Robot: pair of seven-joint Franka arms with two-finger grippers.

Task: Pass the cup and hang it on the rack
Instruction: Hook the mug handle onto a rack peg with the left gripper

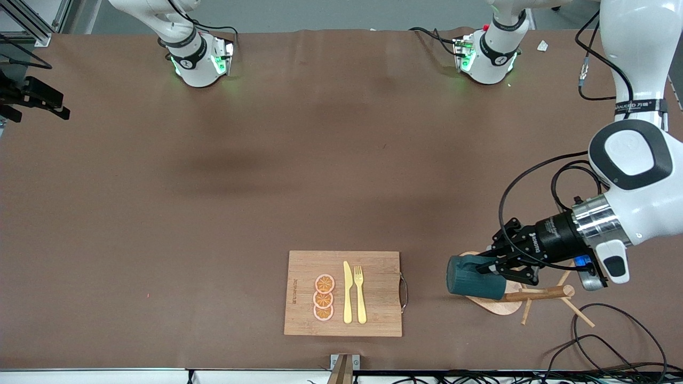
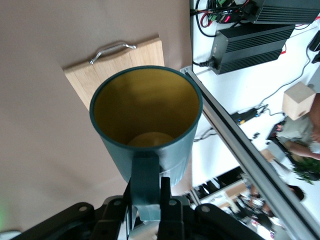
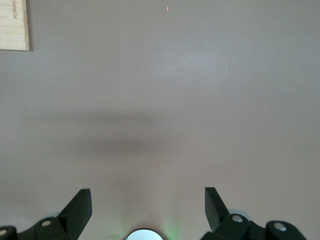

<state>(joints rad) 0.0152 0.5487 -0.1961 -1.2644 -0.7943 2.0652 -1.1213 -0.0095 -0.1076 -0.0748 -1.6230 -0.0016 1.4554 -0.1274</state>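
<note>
Jaws of the left gripper (image 1: 493, 268) clamp the handle of the cup (image 1: 474, 277), held sideways over the rack (image 1: 539, 295), forearm slanting down. The right gripper (image 3: 145, 205) waits, jaws apart, above the bare counter (image 1: 213, 213).

A knife (image 1: 347, 292), a fork (image 1: 360, 294) and fruit slices (image 1: 324, 297) lie on the cutting board (image 1: 373, 320), with the rack (image 1: 539, 295) toward the left arm's end of the table.

Broad bare brown tabletop (image 1: 213, 202) around rectangular bamboo cutting board (image 1: 373, 314); light wooden mug rack (image 1: 539, 296) below left arm's end.
</note>
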